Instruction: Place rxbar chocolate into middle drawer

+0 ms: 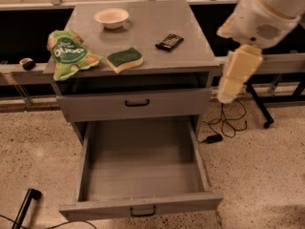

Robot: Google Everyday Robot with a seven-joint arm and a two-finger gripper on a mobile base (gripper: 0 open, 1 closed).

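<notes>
The rxbar chocolate (169,42), a small black bar, lies on the grey cabinet top (143,27) to the right of centre. The middle drawer (143,175) is pulled wide open below and is empty; its small dark handle shows on the front. The drawer front above it (136,104) is shut. White and cream segments of my arm (238,70) show at the right, beside the cabinet's right edge and above the floor. The gripper itself is in view.
On the cabinet top are a green-topped yellow sponge (125,59), a green chip bag (69,54) at the left edge and a pale bowl (111,18) at the back. Cables (224,123) lie on the floor to the right. A dark rod (26,206) lies at the lower left.
</notes>
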